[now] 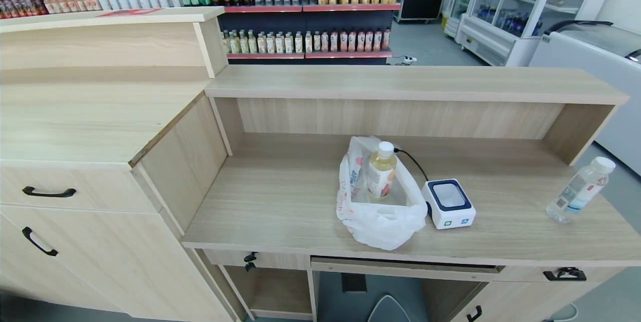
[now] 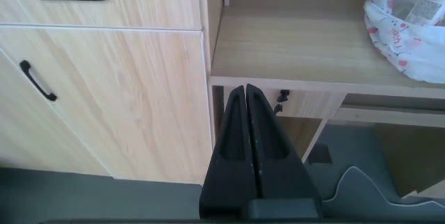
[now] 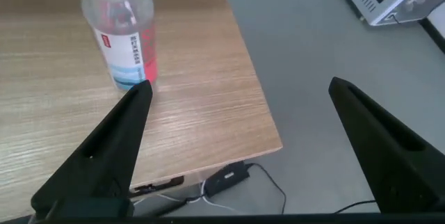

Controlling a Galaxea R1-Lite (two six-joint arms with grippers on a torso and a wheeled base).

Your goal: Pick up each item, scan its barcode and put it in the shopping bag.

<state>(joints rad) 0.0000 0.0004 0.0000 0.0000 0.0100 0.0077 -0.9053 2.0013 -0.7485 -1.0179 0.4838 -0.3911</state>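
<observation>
The right end effector (image 3: 240, 86) is spread wide and holds nothing. It hangs off the right-hand corner of the surface (image 3: 188, 126), with one finger just beside the foot of the clear bottle (image 3: 122, 33) and the other out over the floor (image 3: 299, 36). The bottle is not between the fingers, and I cannot tell whether the near one touches it. The left end effector (image 2: 245, 90) has its fingers pressed together, empty, low down in front of the cabinet fronts (image 2: 125, 92) and well apart from everything. The clear bottle stands near the surface's right edge, apart from the scanner (image 1: 448, 203). Just beside the scanner's other side is the shopping bag (image 1: 380, 217), with a yellow drink bottle (image 1: 381, 172) upright inside. The edge looks like the main risk, since a sideways brush from that near finger could tip the bottle over and off onto the floor. The bottle is smooth and round, so an off-centre pinch might let it twist or slip and turn the barcode away from the scanner window. The soft bag could fold shut or snag, and a careless drop could knock over the bottle already inside.
</observation>
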